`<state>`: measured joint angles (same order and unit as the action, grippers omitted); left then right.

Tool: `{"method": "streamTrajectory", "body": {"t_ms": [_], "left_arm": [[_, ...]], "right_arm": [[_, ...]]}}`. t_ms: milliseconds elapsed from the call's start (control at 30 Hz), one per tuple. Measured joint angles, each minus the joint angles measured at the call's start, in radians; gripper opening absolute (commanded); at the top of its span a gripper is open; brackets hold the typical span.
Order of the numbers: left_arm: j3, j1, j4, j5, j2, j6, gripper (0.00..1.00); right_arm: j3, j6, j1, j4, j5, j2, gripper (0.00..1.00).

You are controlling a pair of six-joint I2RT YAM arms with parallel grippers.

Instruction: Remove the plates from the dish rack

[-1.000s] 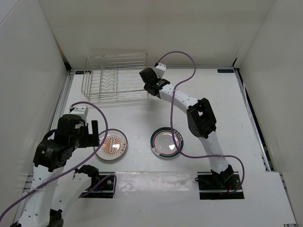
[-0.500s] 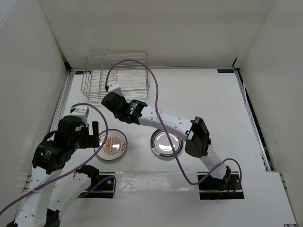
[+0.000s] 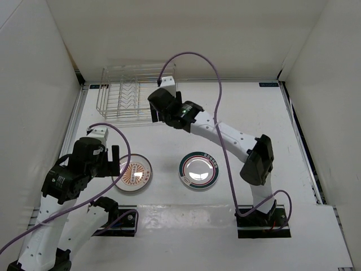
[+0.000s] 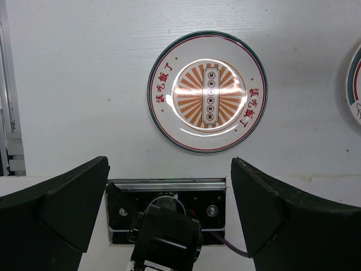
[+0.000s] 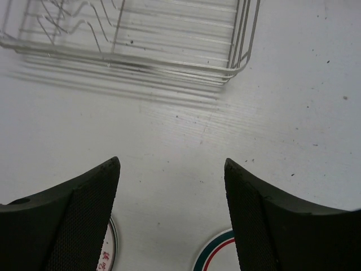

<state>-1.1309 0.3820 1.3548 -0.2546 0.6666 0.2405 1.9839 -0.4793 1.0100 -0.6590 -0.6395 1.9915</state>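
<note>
So closest to the bases, well on the near side of the dish rack [image 3: 127,101], the left gripper [image 4: 169,169] sits roughly in line with the rack's left end. Its jaws are spread wide with nothing in them, and it looks down at a slant at the table [image 3: 271,124]. A touch closer to the rack there are two plates lying flat on the table, both out of the rack and well apart from it. The sunburst plate [image 4: 207,91] has orange rays in the middle and red characters round the ring, and it's in front of the rack's left half. The teal-rimmed plate [image 3: 198,170] is off past the rack's right end, on the near side. The two plates are apart, not touching. Farther back, the right gripper [image 3: 158,110] hangs just by the rack's near right corner, above bare table rather than over the wires. Its wrist view shows both fingers [image 5: 84,197] well apart with nothing between them. The rack itself is at the far left of the table, up by the back wall. Its zigzag dividers are visible from above.
</note>
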Motion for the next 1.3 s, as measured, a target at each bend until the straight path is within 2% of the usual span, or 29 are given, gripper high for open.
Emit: {"method": "streamTrajectory", "body": {"t_ms": [133, 267, 400, 467, 700, 867, 933, 1133, 1300], "left_arm": [[0.011, 0.000, 0.001, 0.000, 0.006, 0.005, 1.00], [0.011, 0.000, 0.001, 0.000, 0.026, 0.009, 1.00], [0.011, 0.000, 0.001, 0.000, 0.043, 0.011, 1.00], [0.011, 0.000, 0.001, 0.000, 0.053, 0.011, 1.00], [0.011, 0.000, 0.000, 0.000, 0.111, 0.009, 1.00], [0.010, 0.000, 0.000, 0.002, 0.145, -0.002, 1.00], [0.006, 0.000, 0.001, 0.002, 0.157, -0.008, 1.00], [0.001, 0.001, 0.000, 0.002, 0.177, -0.017, 1.00], [0.001, 0.001, 0.000, -0.001, 0.185, -0.012, 1.00]], "right_arm": [[0.058, -0.006, -0.069, 0.004, 0.072, -0.019, 0.78], [0.160, -0.018, -0.168, 0.003, 0.140, 0.072, 0.78], [0.183, -0.030, -0.247, 0.003, 0.220, 0.176, 0.72], [0.200, -0.034, -0.277, 0.002, 0.269, 0.235, 0.72], [0.205, -0.018, -0.323, 0.017, 0.379, 0.356, 0.69], [0.205, -0.032, -0.333, 0.078, 0.407, 0.386, 0.60], [0.204, -0.043, -0.340, 0.108, 0.418, 0.398, 0.60], [0.110, -0.074, -0.352, 0.198, 0.449, 0.385, 0.64], [-0.050, -0.108, -0.358, 0.222, 0.464, 0.295, 0.68]]}}
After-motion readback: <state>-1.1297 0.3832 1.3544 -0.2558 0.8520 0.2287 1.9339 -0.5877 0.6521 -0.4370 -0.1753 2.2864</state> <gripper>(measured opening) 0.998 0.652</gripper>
